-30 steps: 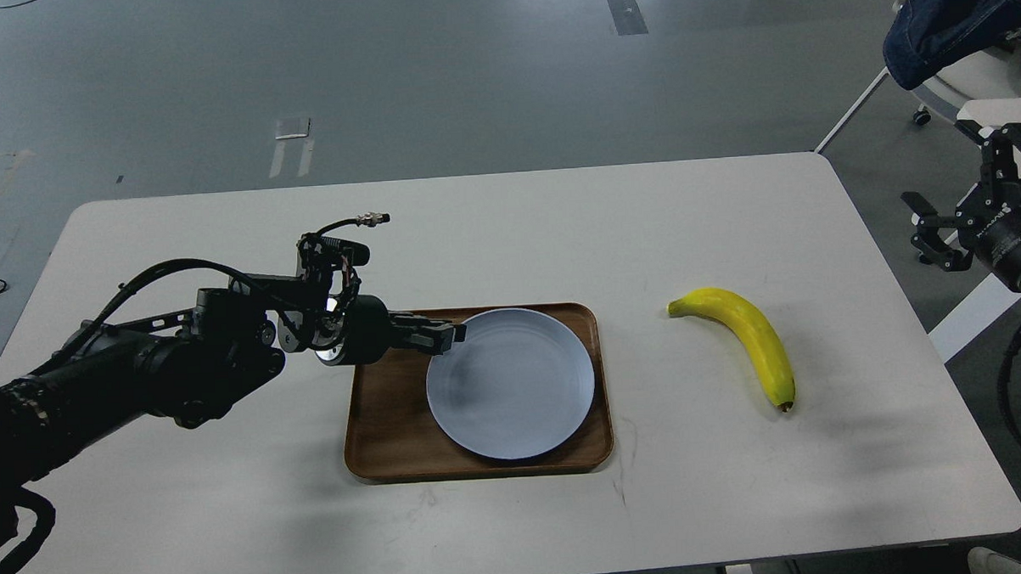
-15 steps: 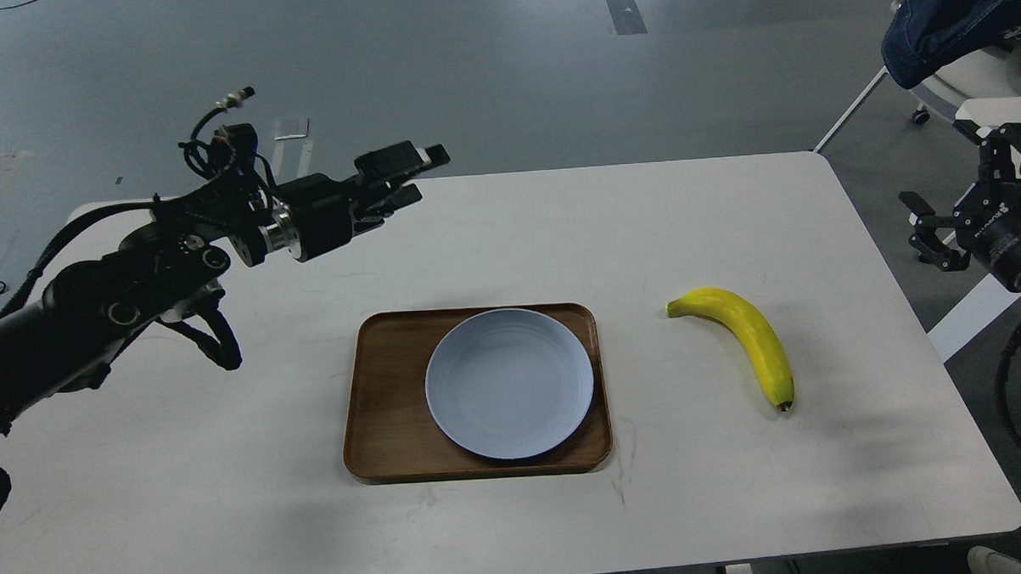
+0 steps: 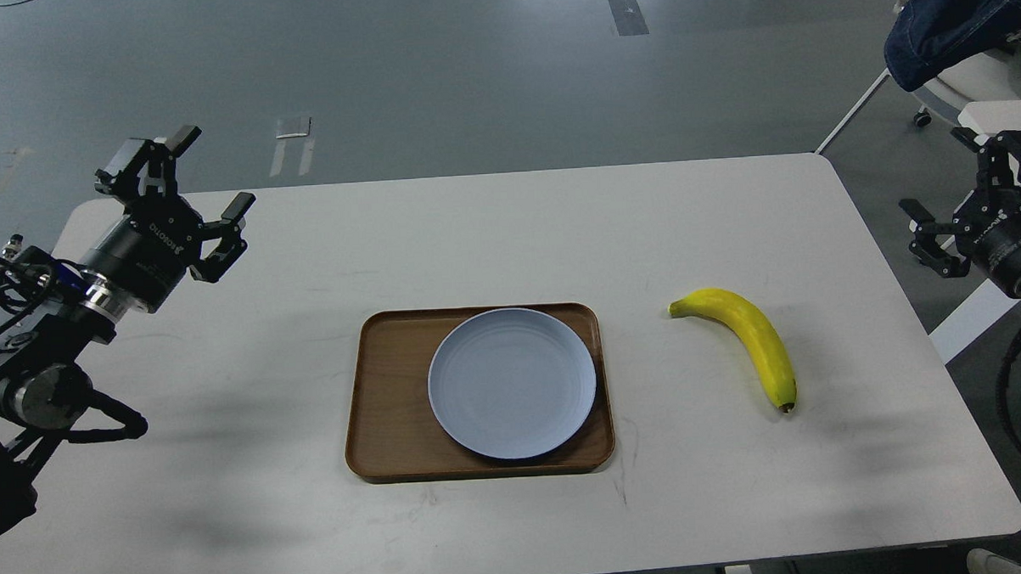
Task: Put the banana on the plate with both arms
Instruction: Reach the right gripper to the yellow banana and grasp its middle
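Note:
The yellow banana (image 3: 748, 338) lies on the white table (image 3: 492, 237), to the right of the tray, dark tip toward me. The pale blue-grey plate (image 3: 512, 382) sits empty on the brown wooden tray (image 3: 387, 410) at the table's middle. My left gripper (image 3: 186, 186) is open and empty, raised over the table's far left corner, well away from the plate. My right gripper (image 3: 957, 195) is open and empty, beyond the table's right edge, to the right of the banana and apart from it.
A dark blue denim garment (image 3: 951, 17) hangs over a white chair at the top right. Grey floor lies beyond the table's far edge. White furniture stands past the right edge.
My left arm has pulled back from the plate's left rim, risen, and swung to the table's far left, its gripper now open. The plate, the banana and the right arm have hardly moved.

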